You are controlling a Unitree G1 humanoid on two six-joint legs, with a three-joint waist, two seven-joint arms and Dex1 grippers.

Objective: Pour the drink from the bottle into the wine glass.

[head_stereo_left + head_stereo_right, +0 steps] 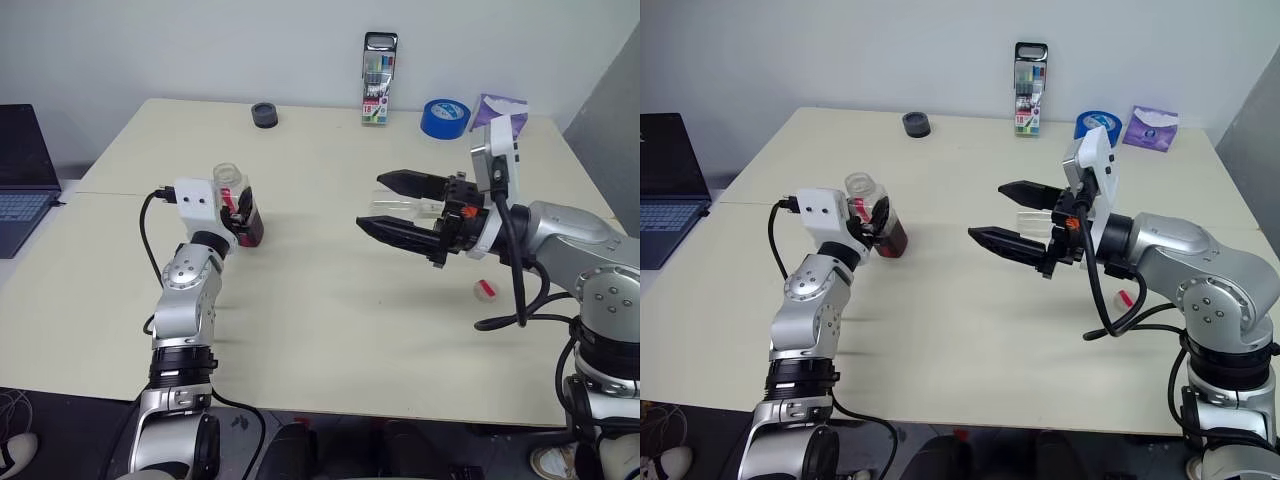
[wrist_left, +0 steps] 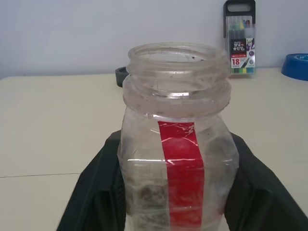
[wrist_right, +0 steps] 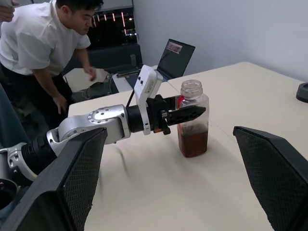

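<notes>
The bottle (image 1: pixel 243 205) stands uncapped on the table at the left, clear plastic with a red strip (image 2: pixel 183 183). The dark reddish-brown drink (image 3: pixel 193 140) fills its lower part. My left gripper (image 1: pixel 240 216) reaches around the bottle from the near side. My right gripper (image 1: pixel 370 201) hovers open above the middle right of the table and points left toward the bottle, with nothing between its fingers. Behind those fingers shows a clear glassy shape, seemingly the wine glass (image 1: pixel 402 207), mostly hidden. A small red-and-white cap (image 1: pixel 485 289) lies on the table under my right arm.
Along the table's far edge stand a pen case (image 1: pixel 380 90), a blue tape roll (image 1: pixel 444 117), a purple packet (image 1: pixel 497 108) and a small dark round object (image 1: pixel 264 114). A laptop (image 1: pixel 20 170) sits at the far left. A person (image 3: pixel 43 43) bends over beyond the table's left end.
</notes>
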